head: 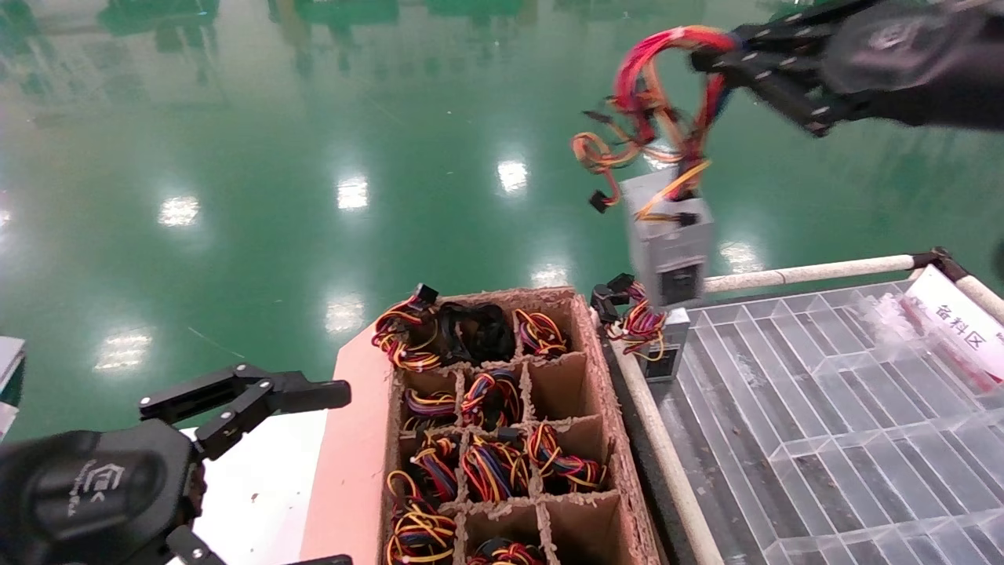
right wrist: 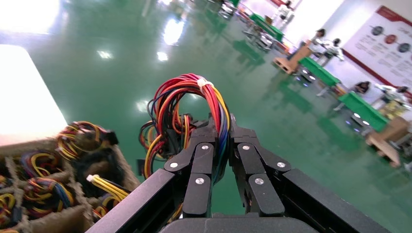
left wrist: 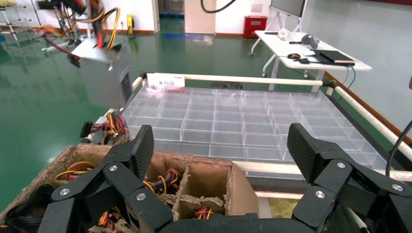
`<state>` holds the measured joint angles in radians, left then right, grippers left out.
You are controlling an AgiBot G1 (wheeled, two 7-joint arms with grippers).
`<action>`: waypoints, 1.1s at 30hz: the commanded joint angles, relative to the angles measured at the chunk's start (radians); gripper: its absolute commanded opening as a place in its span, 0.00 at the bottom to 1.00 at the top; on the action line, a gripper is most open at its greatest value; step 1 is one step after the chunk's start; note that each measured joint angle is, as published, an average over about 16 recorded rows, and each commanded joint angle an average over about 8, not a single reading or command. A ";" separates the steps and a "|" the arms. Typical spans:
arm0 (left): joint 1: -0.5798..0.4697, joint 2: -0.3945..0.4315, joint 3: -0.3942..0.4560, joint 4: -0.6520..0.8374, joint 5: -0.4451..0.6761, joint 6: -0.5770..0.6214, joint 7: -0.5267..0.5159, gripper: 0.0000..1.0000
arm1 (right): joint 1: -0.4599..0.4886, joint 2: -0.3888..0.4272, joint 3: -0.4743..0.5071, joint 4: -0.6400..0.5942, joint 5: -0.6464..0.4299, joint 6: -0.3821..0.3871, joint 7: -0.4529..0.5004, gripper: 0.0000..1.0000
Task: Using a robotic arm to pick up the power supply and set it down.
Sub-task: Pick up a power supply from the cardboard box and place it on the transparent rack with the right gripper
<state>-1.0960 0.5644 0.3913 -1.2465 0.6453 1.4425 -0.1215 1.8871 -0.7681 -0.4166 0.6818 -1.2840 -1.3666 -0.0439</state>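
Note:
The power supply [head: 669,235], a silver-grey metal box with a dark socket on its lower end, hangs in the air by its looped red, yellow and blue wires [head: 659,86]. My right gripper [head: 710,63] is shut on that wire loop [right wrist: 194,87], and in the right wrist view the right gripper [right wrist: 221,124] has the bundle pinched between its fingers. The box hangs above the far left corner of the clear tray [head: 823,408]. In the left wrist view the power supply [left wrist: 104,73] shows tilted. My left gripper [head: 337,477] is open and empty at the lower left, and the left gripper [left wrist: 221,141] faces the cardboard box.
A divided cardboard box [head: 620,471] holds several wire-topped power supplies. Another power supply [head: 659,337] lies at the tray's far left corner under the hanging one. A white rail [head: 808,273] borders the tray, and a labelled sign [head: 961,326] stands at its right.

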 commanded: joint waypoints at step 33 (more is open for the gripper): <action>0.000 0.000 0.000 0.000 0.000 0.000 0.000 1.00 | -0.015 -0.027 -0.117 -0.168 -0.199 0.004 -0.088 0.00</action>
<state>-1.0960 0.5644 0.3913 -1.2465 0.6452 1.4425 -0.1215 1.8691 -0.7924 -0.5302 0.5125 -1.4794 -1.3593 -0.1323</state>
